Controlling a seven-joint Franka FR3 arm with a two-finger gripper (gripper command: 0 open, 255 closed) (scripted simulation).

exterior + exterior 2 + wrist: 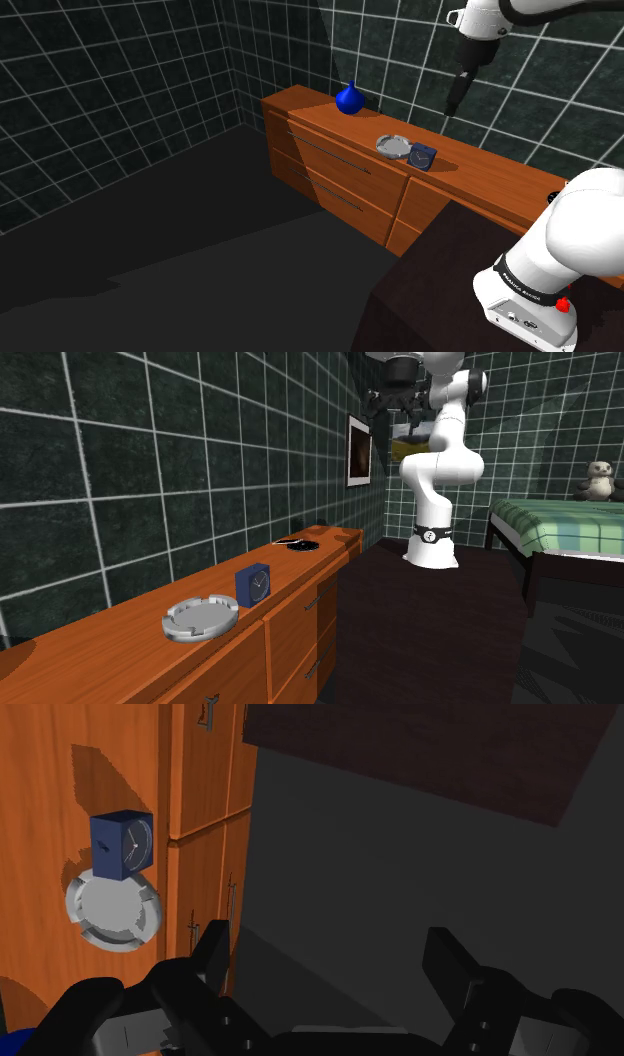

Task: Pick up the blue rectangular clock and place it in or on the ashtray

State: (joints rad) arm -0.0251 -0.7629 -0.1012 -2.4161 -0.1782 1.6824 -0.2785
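The blue rectangular clock (424, 157) stands upright on the wooden dresser top (480, 165), its dial toward the room. Right beside it lies the grey round ashtray (393, 146), with nothing in it. In the second exterior view the clock (254, 584) stands just behind the ashtray (202, 620). My black gripper (450, 112) hangs high up in front of the dresser, away from the tiled wall, well clear of both. In the wrist view the gripper (330, 959) is open with nothing between its fingers (215, 954), and the clock (122, 845) and ashtray (112, 911) lie far below, off to one side.
A blue round vase (348, 98) stands at the dresser's far end. A flat dark object (298, 544) lies on the dresser's end nearest the arm's base. Dark tiled walls run behind the dresser. A green-covered bed (560, 522) stands across the dark floor.
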